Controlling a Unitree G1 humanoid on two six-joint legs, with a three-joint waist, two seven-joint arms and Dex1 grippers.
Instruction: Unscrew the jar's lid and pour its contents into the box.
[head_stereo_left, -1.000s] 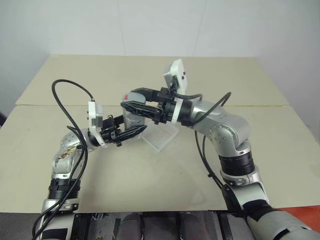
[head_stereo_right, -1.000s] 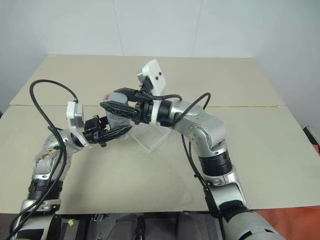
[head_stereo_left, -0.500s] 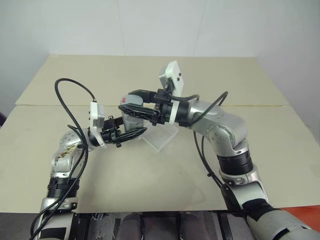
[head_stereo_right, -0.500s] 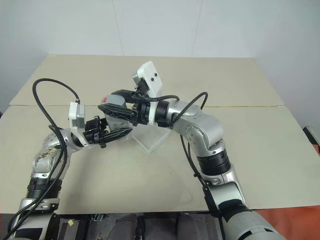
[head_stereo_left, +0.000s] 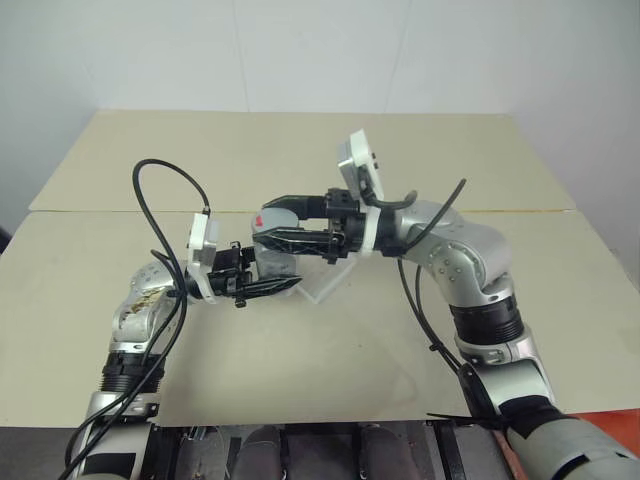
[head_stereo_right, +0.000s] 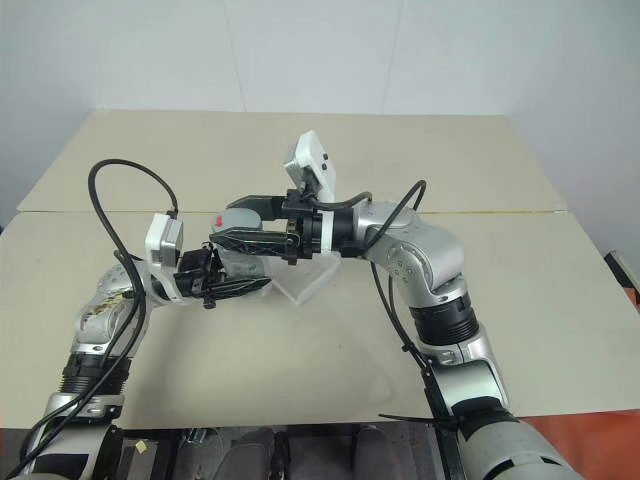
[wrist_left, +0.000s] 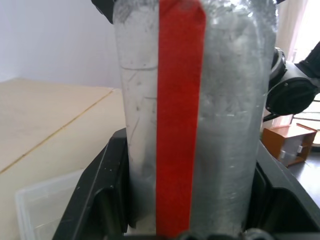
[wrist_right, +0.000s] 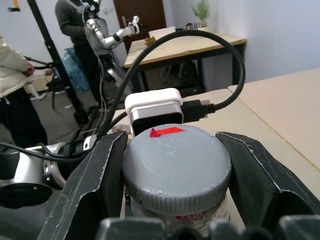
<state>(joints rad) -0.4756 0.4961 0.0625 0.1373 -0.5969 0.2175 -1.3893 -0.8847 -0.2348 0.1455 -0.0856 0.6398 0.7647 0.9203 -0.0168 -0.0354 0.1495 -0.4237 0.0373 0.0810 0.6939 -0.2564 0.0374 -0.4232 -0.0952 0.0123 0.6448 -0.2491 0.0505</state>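
The left gripper (head_stereo_left: 272, 287) clenches the one clear cylindrical jar with a red stripe (wrist_left: 192, 115) up its side — upright. Above, the right gripper (wrist_right: 172, 170) clamps its one round grey screw lid (wrist_right: 176, 167). One shallow clear plastic box (head_stereo_left: 322, 281) sits just beyond on the beige desk (head_stereo_left: 330, 350).

The jar (head_stereo_left: 268, 258) stands upright to the left of the box (head_stereo_left: 322, 278), lid (wrist_right: 176, 164) on top.
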